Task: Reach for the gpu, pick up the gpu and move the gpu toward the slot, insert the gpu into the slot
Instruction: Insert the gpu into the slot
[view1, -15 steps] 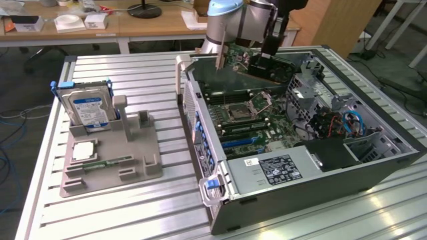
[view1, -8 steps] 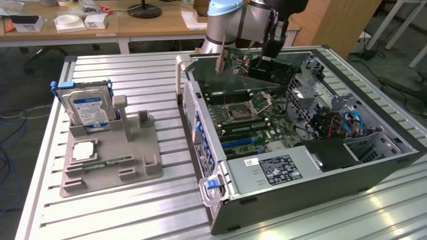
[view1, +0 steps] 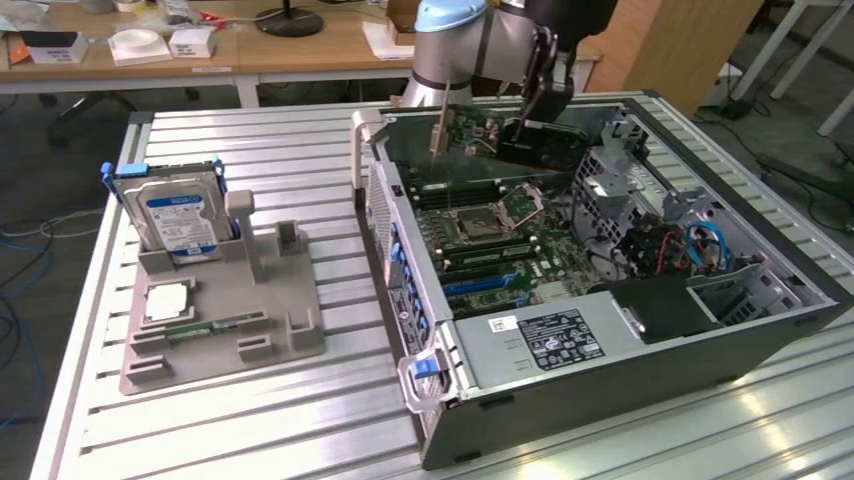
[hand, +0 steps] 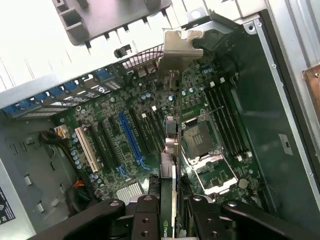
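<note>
Fingers (hand: 145, 215) clamp the gpu (hand: 169, 175) edge-on above the motherboard (hand: 210, 125) — a slight tilt could miss the slots (hand: 129, 135), or its bracket (hand: 177, 50) could snag the case's rear edge (hand: 142, 56).

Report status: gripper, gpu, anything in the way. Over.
Gripper jaws shut on gpu. Card held above motherboard inside open computer case, not yet seated. No obstruction seen beneath it.

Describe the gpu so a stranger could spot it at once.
Find the open computer case on the slatted metal table. Above its motherboard, at the end near the arm, the gripper holds the gpu: a thin dark card. Unlike everything fixed inside, it hangs tilted and carries a pale metal bracket.
</note>
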